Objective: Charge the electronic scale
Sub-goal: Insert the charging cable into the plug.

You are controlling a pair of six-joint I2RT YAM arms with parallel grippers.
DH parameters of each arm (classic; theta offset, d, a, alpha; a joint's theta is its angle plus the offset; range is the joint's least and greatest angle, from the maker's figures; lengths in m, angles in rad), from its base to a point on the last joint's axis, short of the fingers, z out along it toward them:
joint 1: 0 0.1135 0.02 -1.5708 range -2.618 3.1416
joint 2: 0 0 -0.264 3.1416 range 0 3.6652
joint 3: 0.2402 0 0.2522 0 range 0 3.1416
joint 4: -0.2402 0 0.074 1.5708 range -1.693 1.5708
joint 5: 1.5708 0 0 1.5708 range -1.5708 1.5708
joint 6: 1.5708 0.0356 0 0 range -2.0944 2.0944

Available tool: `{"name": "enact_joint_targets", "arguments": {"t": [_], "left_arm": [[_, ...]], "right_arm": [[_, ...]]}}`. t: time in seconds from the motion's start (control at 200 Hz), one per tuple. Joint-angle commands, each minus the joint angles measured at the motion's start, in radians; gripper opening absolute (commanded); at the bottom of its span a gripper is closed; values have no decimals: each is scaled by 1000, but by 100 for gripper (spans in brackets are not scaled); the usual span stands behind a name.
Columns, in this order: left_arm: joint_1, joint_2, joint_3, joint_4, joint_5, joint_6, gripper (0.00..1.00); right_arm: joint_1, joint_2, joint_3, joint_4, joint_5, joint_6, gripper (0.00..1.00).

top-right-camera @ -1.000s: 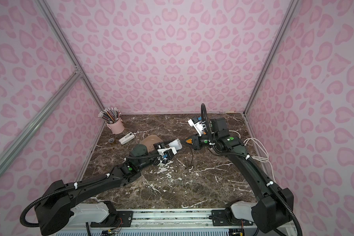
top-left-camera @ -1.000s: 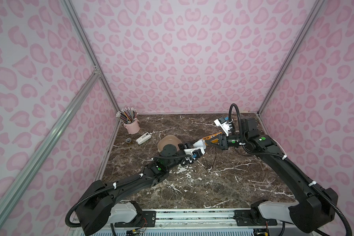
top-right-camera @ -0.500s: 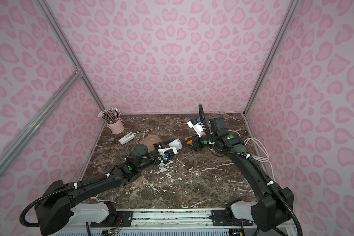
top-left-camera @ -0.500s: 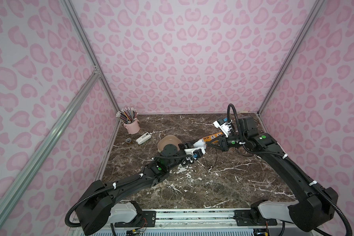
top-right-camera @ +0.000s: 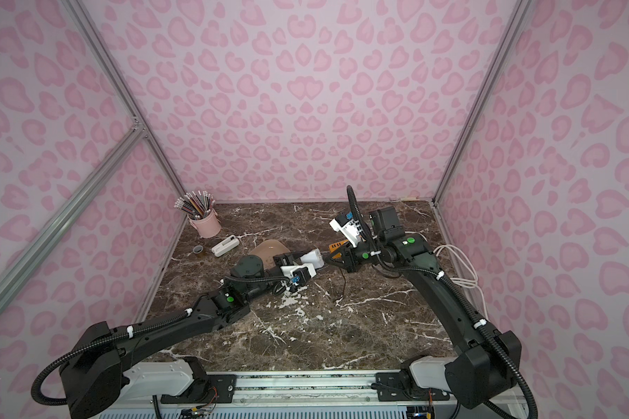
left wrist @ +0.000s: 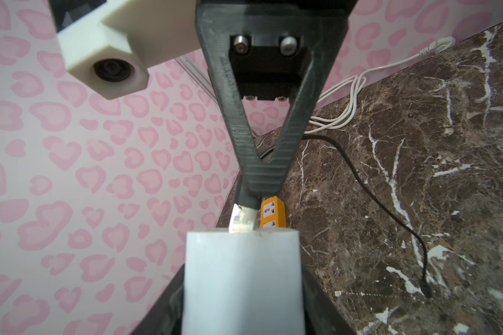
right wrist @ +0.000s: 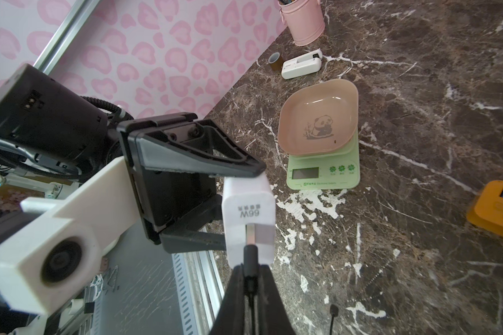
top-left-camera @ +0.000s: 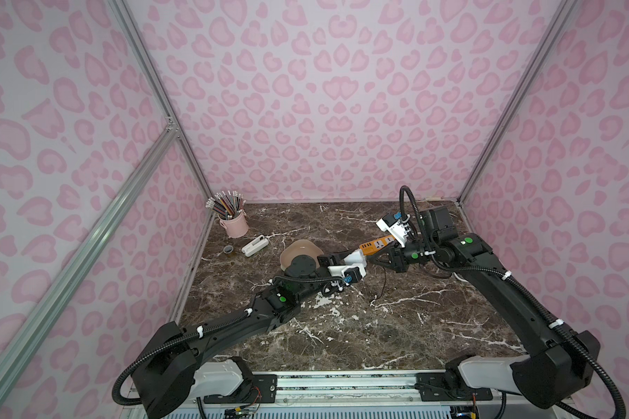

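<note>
In both top views the left arm's wrist covers most of the scale (top-left-camera: 294, 248). Only the beige tray's rim shows, a little left of centre on the table (top-left-camera: 414, 326). The right wrist view gives it whole: green base flat on the marble, tray on top, apart from both grippers. The orange strip (top-left-camera: 378, 243) is half hidden behind the right gripper (top-left-camera: 372, 258), and the frame edge cuts it off in the right wrist view.

The left arm reaches low across from the near left. The left gripper (top-left-camera: 351, 259) has its fingers (right wrist: 204, 162) clamped on opposite sides of the white charger (right wrist: 249, 203), held off the table. The right arm bends in from the near right, gripper pointing left, fingers (left wrist: 262, 177) pressed together on the black plug (right wrist: 249, 255) at the charger's face. Bare metal shows between plug and charger — how deep it sits I can't tell. The cable (left wrist: 389, 208) hangs down, its free end loose on the marble.
</note>
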Motion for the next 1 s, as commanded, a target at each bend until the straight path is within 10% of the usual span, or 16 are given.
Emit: {"name": "enact_joint_targets", "arguments": {"t": [0.0,0.74,0.995], "left_arm": [[-6,-15,13,64,35,47,23],[-26,-48,28,58,61,39,23],[-26,-49,-10,104,30,14,28]], "right_arm": [[23,-1,15,-87,-3,-63,0],[108,47,17,-6,33,8,0],[72,-19,-29,117,66,13,44]]}}
